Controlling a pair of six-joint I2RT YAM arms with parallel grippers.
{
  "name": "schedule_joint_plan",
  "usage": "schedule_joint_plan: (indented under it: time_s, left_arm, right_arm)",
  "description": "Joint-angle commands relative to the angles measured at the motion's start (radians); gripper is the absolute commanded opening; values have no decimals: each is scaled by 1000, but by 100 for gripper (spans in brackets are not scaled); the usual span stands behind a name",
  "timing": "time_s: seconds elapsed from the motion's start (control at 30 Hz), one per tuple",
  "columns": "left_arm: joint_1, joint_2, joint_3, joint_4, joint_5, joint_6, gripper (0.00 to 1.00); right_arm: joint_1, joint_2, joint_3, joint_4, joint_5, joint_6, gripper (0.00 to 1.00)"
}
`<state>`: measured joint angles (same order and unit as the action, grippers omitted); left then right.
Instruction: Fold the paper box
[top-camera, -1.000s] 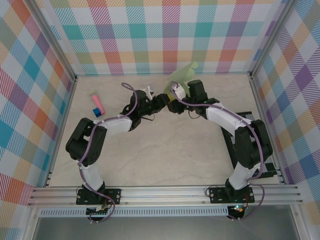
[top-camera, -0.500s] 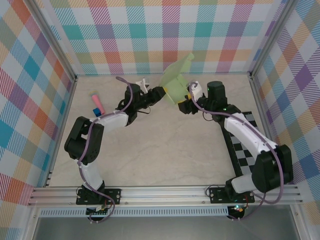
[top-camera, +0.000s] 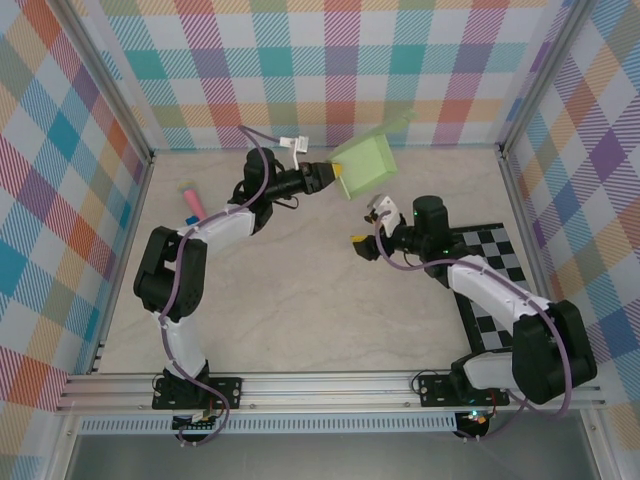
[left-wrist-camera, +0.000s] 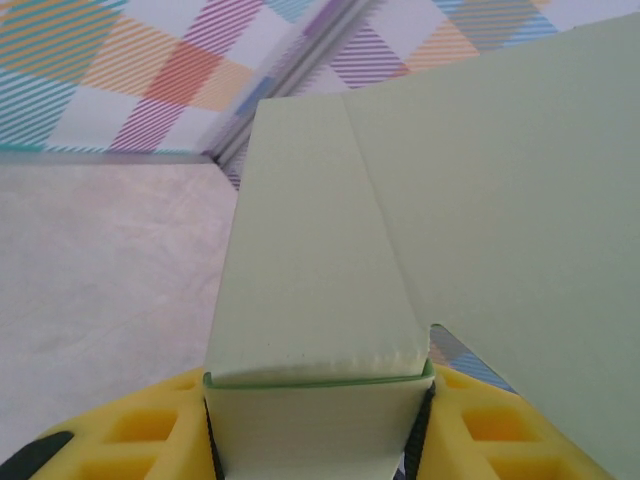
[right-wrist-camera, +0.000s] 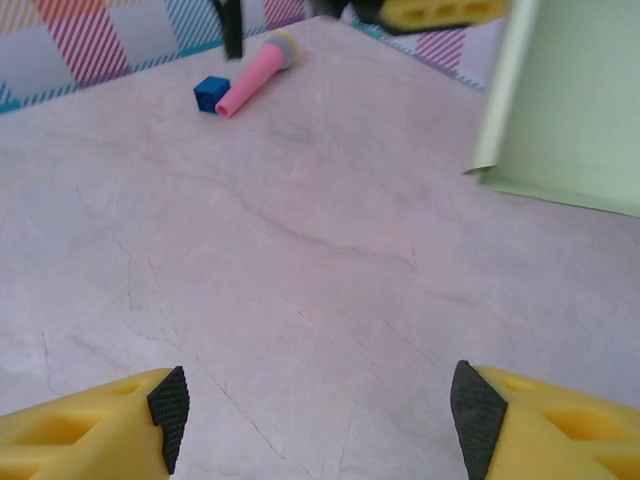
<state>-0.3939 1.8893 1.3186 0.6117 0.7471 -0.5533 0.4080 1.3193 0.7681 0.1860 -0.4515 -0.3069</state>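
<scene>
The paper box (top-camera: 366, 163) is pale green card, partly formed, with a flap standing up toward the back wall. My left gripper (top-camera: 336, 176) is shut on its near end and holds it in the air near the back of the table. In the left wrist view the box (left-wrist-camera: 320, 270) sits squeezed between the yellow fingers (left-wrist-camera: 150, 435), the left gripper (left-wrist-camera: 318, 430) closed on its sides. My right gripper (top-camera: 368, 228) hangs open in front of the box, apart from it. In the right wrist view that gripper (right-wrist-camera: 315, 410) has only bare table between its pads, with the box (right-wrist-camera: 570, 110) up at the right.
A pink stick (top-camera: 192, 199) with a blue cube (top-camera: 190, 219) lies at the back left, also seen as the stick (right-wrist-camera: 255, 70) ahead of the right wrist. A black-and-white checkered board (top-camera: 492, 262) lies under the right arm. Plaid walls and metal rails enclose the table.
The right gripper has let go of the box, opened and drawn back toward the near side. The left gripper has carried the box up.
</scene>
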Motion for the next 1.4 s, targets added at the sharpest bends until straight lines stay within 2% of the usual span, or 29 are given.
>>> schedule_joint_plan:
  time_s: [0.0,0.17,0.33,0.47,0.53,0.9,1.1,1.27,1.37]
  left_arm:
    - [12,-9,44,6,117,115,35]
    - [10,-18,51,-26,133,163,35]
    - [7,-27,46,-48,119,192,35]
    - [6,-32,44,-50,93,188,35]
    - [3,-31,44,-48,88,184,35]
    - [-7,9,22,72,16,24,34]
    - [-17,16,21,71,15,20,34]
    - [-23,17,16,78,14,20,33]
    - [-25,15,14,89,14,19,33]
  right_arm:
    - [19,19,3,246,40,-101,72]
    - [17,67,55,304,90,-36,64]
    - [22,124,122,252,18,8,53]
    - [45,175,166,215,75,23,50]
    - [49,199,183,214,117,43,46]
    - [85,322,264,250,275,98,37]
    - [85,363,321,229,305,136,33]
    - [84,397,370,190,301,132,23]
    - [84,414,392,169,279,139,21]
